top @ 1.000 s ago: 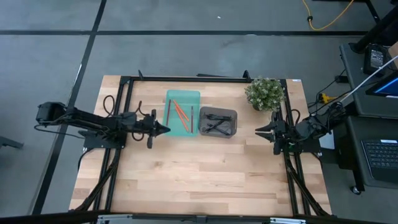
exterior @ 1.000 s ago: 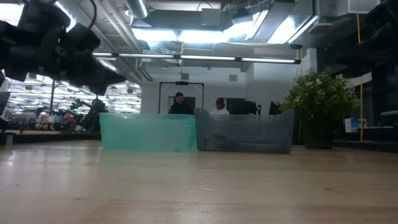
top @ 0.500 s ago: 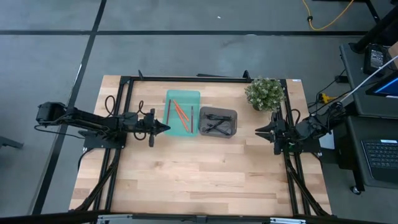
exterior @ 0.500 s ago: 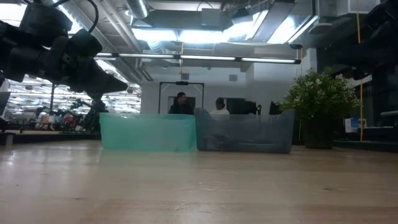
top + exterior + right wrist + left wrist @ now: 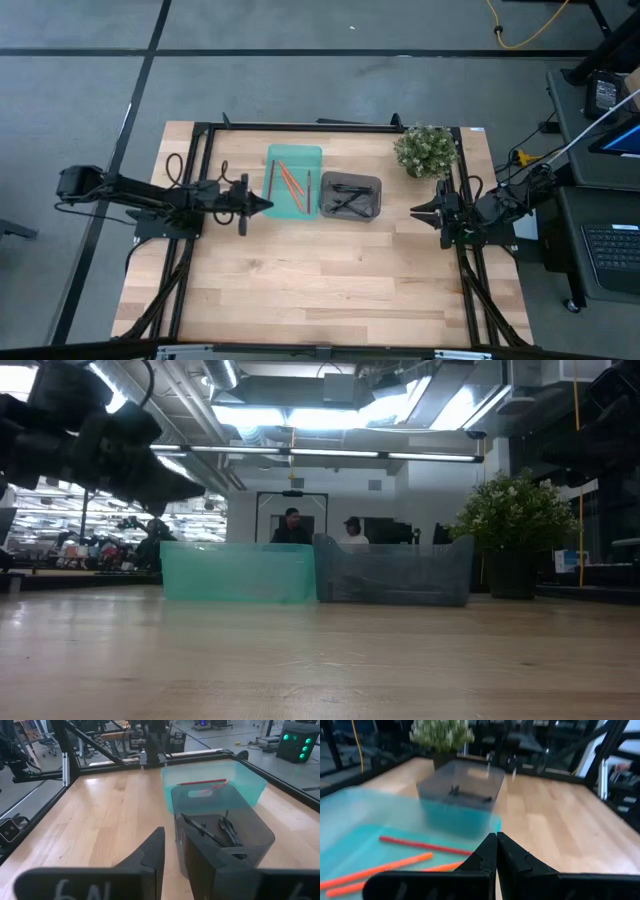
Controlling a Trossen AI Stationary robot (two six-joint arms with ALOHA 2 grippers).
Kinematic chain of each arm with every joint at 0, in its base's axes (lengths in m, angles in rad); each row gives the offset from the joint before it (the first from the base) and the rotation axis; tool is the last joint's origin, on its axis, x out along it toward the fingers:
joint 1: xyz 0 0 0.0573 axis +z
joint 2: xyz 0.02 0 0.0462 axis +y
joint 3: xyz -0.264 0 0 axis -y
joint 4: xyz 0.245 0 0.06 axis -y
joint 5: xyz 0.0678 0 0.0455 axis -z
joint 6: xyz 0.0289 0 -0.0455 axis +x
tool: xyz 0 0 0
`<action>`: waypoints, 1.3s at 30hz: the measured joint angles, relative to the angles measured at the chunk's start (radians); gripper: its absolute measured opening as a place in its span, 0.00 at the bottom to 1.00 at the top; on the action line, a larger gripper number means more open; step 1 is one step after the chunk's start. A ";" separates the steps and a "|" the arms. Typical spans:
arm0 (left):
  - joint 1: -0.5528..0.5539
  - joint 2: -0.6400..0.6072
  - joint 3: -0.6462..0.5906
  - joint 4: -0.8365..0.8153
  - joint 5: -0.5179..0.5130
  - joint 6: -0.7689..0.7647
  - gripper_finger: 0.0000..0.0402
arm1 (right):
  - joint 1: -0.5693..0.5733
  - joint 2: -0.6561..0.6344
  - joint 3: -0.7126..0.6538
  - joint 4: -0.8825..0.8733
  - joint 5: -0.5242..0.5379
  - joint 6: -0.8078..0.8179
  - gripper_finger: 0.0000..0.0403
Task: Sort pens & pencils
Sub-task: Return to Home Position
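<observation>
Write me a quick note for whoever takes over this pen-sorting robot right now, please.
Left gripper: shut, empty, beside the teal plastic tray, on the side away from the other tray.
Right gripper: fingers slightly apart, empty, beside the grey plastic tray.
Orange and red pencils lie in the teal tray; black pens in the grey one.
Done: sorting, as far as shown.
Left: park both arms at home.

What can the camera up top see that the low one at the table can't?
Only the top view shows what is inside the trays: pencils lying in the teal tray and pens in the grey tray. Only the low view shows people in the room behind the table, and the ceiling lights. Both show the two trays side by side, the plant and the left arm.
</observation>
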 joint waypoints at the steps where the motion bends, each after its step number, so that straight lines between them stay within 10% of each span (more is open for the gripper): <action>1: 0.000 -0.019 0.000 -0.003 0.000 0.000 0.00 | 0.000 0.000 0.000 0.000 0.000 -0.002 0.17; 20: 0.000 -0.567 0.000 -0.028 0.000 0.000 0.00 | 0.000 0.000 0.000 0.000 0.000 -0.004 0.17; 39: 0.000 -0.612 0.000 -0.029 0.000 0.000 0.00 | 0.000 0.000 0.000 0.000 0.000 -0.004 0.17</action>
